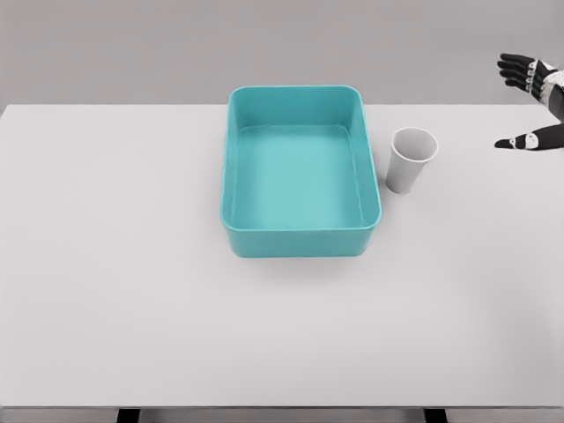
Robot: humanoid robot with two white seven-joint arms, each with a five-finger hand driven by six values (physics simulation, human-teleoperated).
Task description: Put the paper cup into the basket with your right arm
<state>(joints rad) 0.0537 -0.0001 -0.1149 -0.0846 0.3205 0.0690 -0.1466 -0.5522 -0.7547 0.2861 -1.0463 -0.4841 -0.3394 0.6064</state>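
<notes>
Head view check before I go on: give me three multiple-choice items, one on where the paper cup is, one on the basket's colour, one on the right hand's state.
1. Where does the paper cup stand?
A. inside the basket
B. on the table right of the basket
C. in the right hand

2. What colour is the basket?
A. teal
B. red
C. yellow

3. What is the right hand doing?
A. gripping the cup
B. open, off to the cup's right
C. resting inside the basket

Answers: 1 B, the cup stands upright beside the basket's right wall. 2 A, walls and floor are teal. 3 B, its fingers are spread and hold nothing, clear of the cup.
</notes>
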